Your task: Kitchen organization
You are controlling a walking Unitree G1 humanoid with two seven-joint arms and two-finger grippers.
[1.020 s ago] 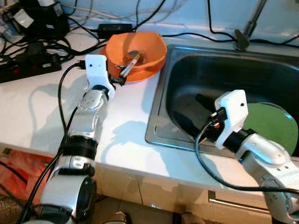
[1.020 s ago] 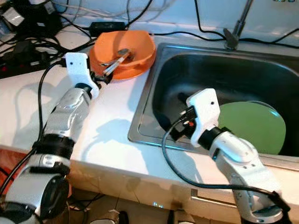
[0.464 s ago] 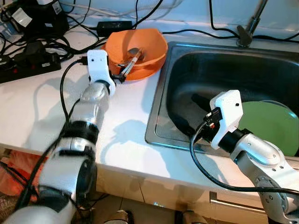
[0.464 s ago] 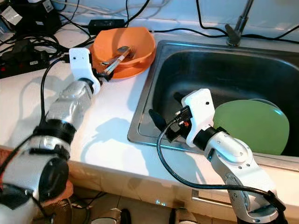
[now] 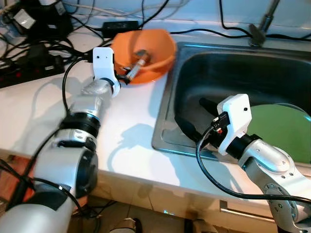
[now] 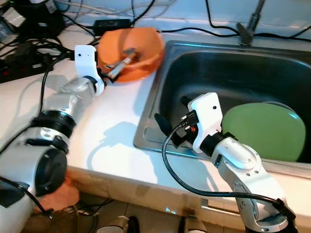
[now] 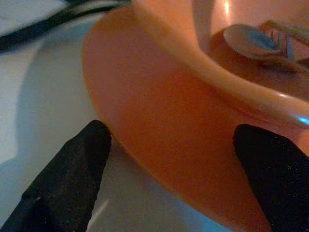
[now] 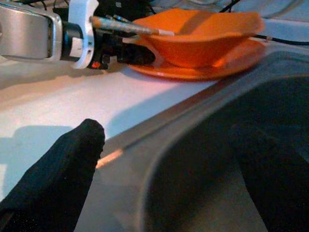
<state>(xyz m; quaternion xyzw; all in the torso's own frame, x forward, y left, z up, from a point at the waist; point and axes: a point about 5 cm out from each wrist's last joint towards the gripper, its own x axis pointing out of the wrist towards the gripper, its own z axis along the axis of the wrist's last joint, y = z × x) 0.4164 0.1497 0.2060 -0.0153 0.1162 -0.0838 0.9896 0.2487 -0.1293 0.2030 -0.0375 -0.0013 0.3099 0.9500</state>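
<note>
An orange bowl (image 5: pixel 146 48) stands on an orange plate (image 7: pixel 159 135) on the white counter, left of the sink. A spoon and other cutlery (image 5: pixel 136 63) lie in the bowl. My left gripper (image 5: pixel 124 80) is open at the plate's near rim, and in the left wrist view that rim lies between its fingers (image 7: pixel 67 183). My right gripper (image 5: pixel 194 116) is open and holds nothing, above the steel sink (image 5: pixel 228 73) near its left wall. A green plate (image 5: pixel 282 131) lies in the sink to the right of that gripper.
A black power strip (image 5: pixel 29 68) and tangled cables (image 5: pixel 73 24) crowd the counter's back left. The faucet base (image 5: pixel 257 31) stands behind the sink. White counter (image 5: pixel 131 121) lies bare between bowl and front edge.
The view has shifted slightly. My left arm has stretched a little further toward the orange plate's rim. The right gripper has edged left above the sink.
</note>
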